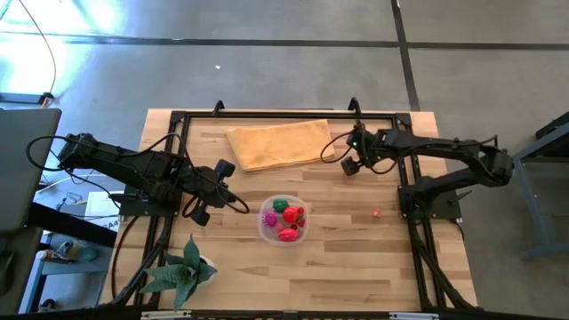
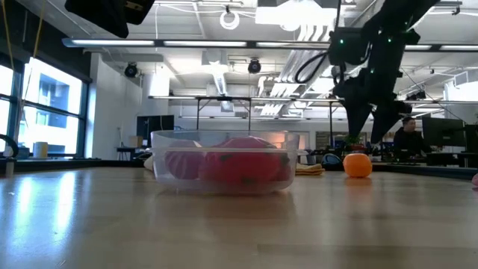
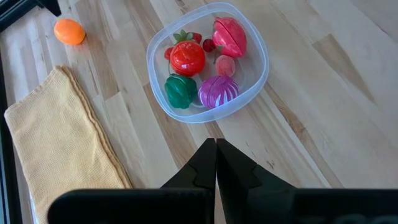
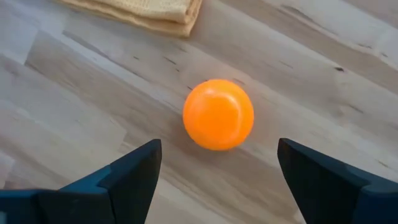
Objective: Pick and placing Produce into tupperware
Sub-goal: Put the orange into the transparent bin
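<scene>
The right claw (image 4: pixel 217 177) is spread wide, its two fingers set either side of the orange fruit (image 4: pixel 218 114) but not touching it. In the low view the claw hangs directly above this fruit, which rests on the desk (image 1: pixel 356 267). The high view places the right claw (image 1: pixel 348 166) near the rear of the desk, just beside the corner of the tan cloth (image 1: pixel 280 142). Judgement: the claw is positioned for a descent and grasp; the grasp itself is not yet made.

The left claw (image 3: pixel 216 163) is pressed together and pinches nothing. It sits just beside the tupperware (image 3: pixel 258 78) on the container's left side, as the high view confirms for the left claw (image 1: pixel 227 191).

Contents of the tupperware (image 1: pixel 264 229), as shown in the left wrist view:
- red tomato-like piece (image 3: pixel 188 57)
- magenta-red piece (image 3: pixel 229 35)
- green piece (image 3: pixel 180 91)
- purple-pink ribbed piece (image 3: pixel 218 92)
- small pale-red piece (image 3: pixel 224 65)

Items outside the container:
- the orange fruit, near the cloth, well apart from the tupperware
- a small pink-red item (image 1: pixel 377 212) on the desk to the right of the tupperware; it is too small to identify with certainty

Judgement on progress: the greater part of the produce is loaded. One piece, possibly two, is left to transfer. A green spiky plant (image 1: pixel 182 269) stands at the front left of the desk and is no part of the load.
</scene>
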Controlling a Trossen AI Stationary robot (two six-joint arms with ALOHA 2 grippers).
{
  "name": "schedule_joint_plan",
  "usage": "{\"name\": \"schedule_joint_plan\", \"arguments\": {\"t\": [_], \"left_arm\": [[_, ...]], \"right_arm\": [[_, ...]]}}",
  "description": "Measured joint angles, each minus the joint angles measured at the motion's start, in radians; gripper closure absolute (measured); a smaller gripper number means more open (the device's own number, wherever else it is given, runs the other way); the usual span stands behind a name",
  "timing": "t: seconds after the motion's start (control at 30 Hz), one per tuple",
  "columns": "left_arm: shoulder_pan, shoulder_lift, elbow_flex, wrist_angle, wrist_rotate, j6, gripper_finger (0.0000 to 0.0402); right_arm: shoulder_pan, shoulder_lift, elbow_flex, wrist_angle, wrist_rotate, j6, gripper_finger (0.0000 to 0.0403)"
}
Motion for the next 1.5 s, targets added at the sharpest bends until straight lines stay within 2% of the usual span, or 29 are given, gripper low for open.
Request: {"name": "schedule_joint_plan", "arguments": {"t": [0.4, 0.63, 1.0, 1.33, 1.5], "left_arm": [[0.0, 0.0, 0.0, 0.0, 0.0, 0.0, 0.0399], [0.0, 0.0, 0.0, 0.0, 0.0, 0.0, 0.0399], [0.0, 0.0, 0.0, 0.0, 0.0, 0.0, 0.0399], [0.0, 0.0, 0.0, 0.0, 0.0, 0.0, 0.0399], [0.0, 0.0, 0.0, 0.0, 0.0, 0.0, 0.0399]], "right_arm": [[-0.062, 0.002, -0.121, 0.187, -0.108, -0.037, 0.0091], [-0.065, 0.027, -0.133, 0.227, -0.108, -0.045, 0.0091], [-0.065, 0.216, -0.13, 0.27, -0.1, -0.094, 0.0091], [-0.063, 0.223, -0.109, 0.28, -0.067, -0.111, 0.0091], [-0.066, 0.224, -0.1, 0.347, -0.039, -0.128, 0.0094]]}}
